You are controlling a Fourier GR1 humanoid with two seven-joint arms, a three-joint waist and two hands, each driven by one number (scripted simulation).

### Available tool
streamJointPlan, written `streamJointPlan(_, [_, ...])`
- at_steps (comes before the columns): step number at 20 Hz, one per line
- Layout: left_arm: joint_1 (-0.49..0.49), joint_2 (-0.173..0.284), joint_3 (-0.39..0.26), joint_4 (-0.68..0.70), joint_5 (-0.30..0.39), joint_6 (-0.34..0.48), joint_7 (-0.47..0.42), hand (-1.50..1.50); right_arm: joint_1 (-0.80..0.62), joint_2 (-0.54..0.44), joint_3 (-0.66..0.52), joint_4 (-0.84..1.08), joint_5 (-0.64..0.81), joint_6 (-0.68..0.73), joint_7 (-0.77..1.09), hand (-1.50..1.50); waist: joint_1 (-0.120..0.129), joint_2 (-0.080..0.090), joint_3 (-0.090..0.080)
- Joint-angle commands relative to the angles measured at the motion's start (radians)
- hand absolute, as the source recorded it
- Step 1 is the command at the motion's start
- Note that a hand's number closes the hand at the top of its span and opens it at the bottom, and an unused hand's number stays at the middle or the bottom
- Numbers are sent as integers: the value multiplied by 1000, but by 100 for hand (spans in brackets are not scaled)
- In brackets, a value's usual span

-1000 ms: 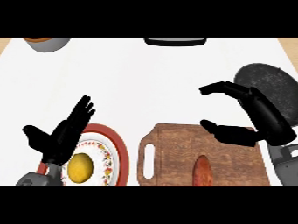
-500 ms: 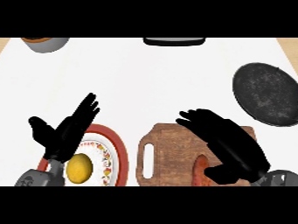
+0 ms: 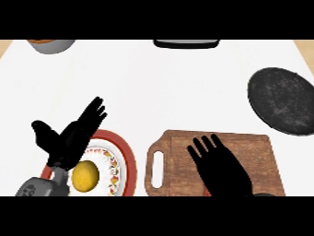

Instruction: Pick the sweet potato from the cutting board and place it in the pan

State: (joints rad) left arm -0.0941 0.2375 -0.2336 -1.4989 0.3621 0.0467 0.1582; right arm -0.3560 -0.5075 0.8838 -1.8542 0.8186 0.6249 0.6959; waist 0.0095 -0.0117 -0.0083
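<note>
A brown wooden cutting board (image 3: 261, 152) with a handle slot lies at the lower right. My right hand (image 3: 220, 169) rests flat over the board's middle with straight fingers pointing away from me. It hides the sweet potato, which I cannot see. The dark round pan (image 3: 286, 100) sits on the counter beyond the board at the right edge, with nothing in it. My left hand (image 3: 69, 134) is open, fingers up, at the lower left.
A red-rimmed patterned plate (image 3: 119, 159) with a yellow fruit (image 3: 85, 175) lies left of the board. A grey bowl (image 3: 50, 45) stands at the far left, and a dark tray (image 3: 186, 44) at the far middle.
My right hand has swung left from beside the pan and come down flat over the cutting board, covering the sweet potato. The left hand barely moved.
</note>
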Motion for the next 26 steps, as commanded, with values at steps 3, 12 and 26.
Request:
streamJointPlan(3, [12, 4, -6, -21, 2, -12, 12, 0, 13, 239, 103, 36, -16, 345, 337, -150, -6, 5, 3])
streamJointPlan(12, [37, -40, -37, -31, -55, 36, -2, 0, 106, 460, 80, 119, 112, 437, 469, -150, -14, 8, 7])
streamJointPlan(26, [52, -57, -9, -58, -62, 25, 17, 0, 227, 382, 100, 108, 398, 414, 353, -150, -11, 10, 8])
